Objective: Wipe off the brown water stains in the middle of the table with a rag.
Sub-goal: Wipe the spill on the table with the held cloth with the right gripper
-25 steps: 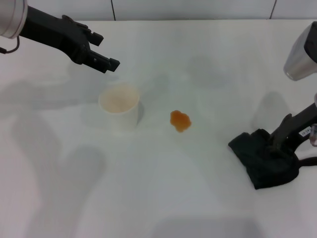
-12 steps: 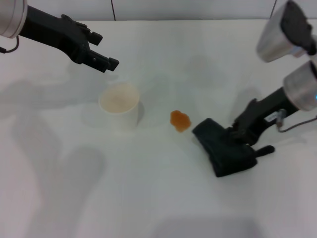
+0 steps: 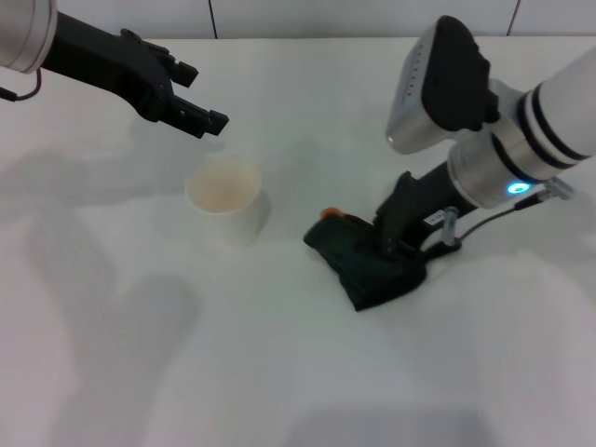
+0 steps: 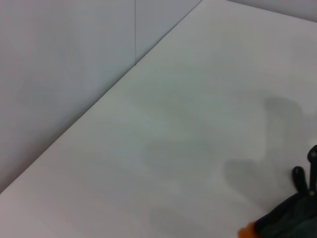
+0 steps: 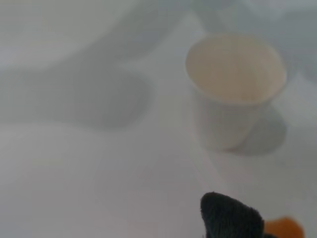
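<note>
The rag is lying on the white table, a dark bundle spreading toward the near side, and the right gripper is pressing down into its right-hand part — fingers buried in the folds and clamping the cloth, so it is gripping the rag rather than resting on it. The rag's far-left corner is sitting right on the brown water stains; only a small orange sliver is peeking out at that edge. In the right wrist view the same dark corner is touching the orange blotch.

Just left of the rag, apart from it, a white paper cup is standing upright with its mouth open to the ceiling.

Farther back and to the left, the left gripper is hanging in the air above the table, beyond the cup and touching nothing. Its dark fingers are pointing toward the middle of the table with a wide gap between them — holding nothing. Its wrist camera is looking along bare table toward the wall.
</note>
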Tool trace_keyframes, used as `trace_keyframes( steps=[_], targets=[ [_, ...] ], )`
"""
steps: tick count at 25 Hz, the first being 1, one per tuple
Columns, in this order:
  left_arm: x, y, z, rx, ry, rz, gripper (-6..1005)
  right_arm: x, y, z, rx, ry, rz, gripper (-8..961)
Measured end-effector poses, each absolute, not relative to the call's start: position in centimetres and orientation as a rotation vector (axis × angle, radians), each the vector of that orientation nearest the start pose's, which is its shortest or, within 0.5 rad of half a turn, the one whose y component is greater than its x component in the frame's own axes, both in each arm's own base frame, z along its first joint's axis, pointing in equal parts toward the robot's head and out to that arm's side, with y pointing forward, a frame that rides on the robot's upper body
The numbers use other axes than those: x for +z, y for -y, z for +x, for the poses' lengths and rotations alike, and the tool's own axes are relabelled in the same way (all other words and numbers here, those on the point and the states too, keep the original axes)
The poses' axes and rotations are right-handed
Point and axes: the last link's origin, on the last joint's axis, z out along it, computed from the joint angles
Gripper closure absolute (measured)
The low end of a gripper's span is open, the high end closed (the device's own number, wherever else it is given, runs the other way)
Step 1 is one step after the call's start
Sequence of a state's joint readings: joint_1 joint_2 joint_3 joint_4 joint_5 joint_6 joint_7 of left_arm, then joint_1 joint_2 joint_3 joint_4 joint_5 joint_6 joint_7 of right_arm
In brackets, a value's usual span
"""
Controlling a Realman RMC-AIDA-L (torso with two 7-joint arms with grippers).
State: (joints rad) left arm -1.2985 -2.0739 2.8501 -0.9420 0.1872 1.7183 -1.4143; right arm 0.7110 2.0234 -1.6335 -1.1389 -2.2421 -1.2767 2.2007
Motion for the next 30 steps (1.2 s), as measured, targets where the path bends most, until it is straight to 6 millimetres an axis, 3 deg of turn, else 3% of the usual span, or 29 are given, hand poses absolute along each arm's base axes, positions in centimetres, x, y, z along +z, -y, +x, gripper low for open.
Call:
trace_keyframes(
  steps=[7, 15, 22, 30],
  targets=[
    [6.1, -42.2, -16.1, 0.004, 0.483, -2.831, 121, -7.8, -36.9, 13.1, -0.281, -0.185, -2.872, 847],
    [6.0, -42.3, -16.0, 0.003, 0.479, -2.833, 121, -9.0, -37.9, 13.8, -0.265, -0.099, -2.757, 847],
    [6.0, -42.3, -16.0, 0.007, 0.479, -2.826, 121, -8.6, -39.2, 15.2, -0.224, -0.135, -2.658, 848],
    [6.0, -42.4, -16.2, 0.025, 0.484, -2.821, 121, -6.6, -40.3, 16.9, -0.176, -0.197, -2.544, 848]
  ],
)
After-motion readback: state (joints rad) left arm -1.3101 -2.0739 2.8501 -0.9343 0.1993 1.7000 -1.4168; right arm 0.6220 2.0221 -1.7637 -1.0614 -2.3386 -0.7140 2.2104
